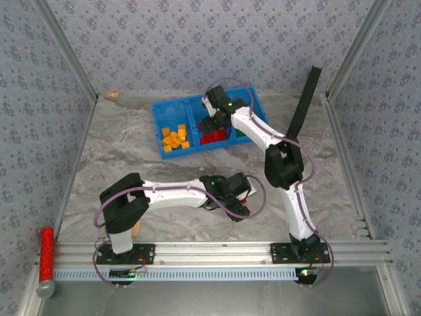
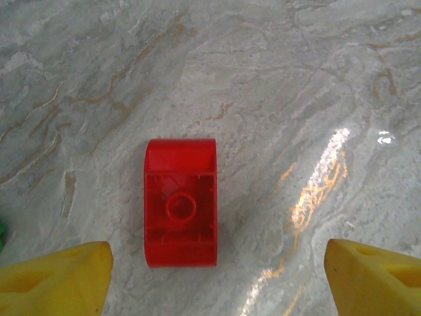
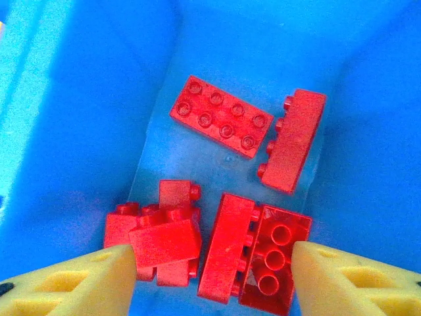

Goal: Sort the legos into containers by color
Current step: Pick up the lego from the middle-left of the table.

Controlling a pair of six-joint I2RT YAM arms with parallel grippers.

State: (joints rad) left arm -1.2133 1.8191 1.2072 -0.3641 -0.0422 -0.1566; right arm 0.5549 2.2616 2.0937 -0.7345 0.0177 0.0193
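Left fingers (image 2: 52,280) spread wide; upturned red lego (image 2: 181,202) between their tips

bare table (image 2: 296,79) all round red lego (image 2: 181,201); bin (image 3: 66,99) floor crowded

Pale blue-grey walls (image 1: 197,39), papered with a small repeating print, perhaps tiny flowers, close in three sides. The tabletop (image 1: 112,151) has a grey-white marble pattern with tan veins. Aluminium rails (image 1: 210,250) cross the bottom of the frame, and a bright glare (image 2: 329,164) streaks the surface at lower right.
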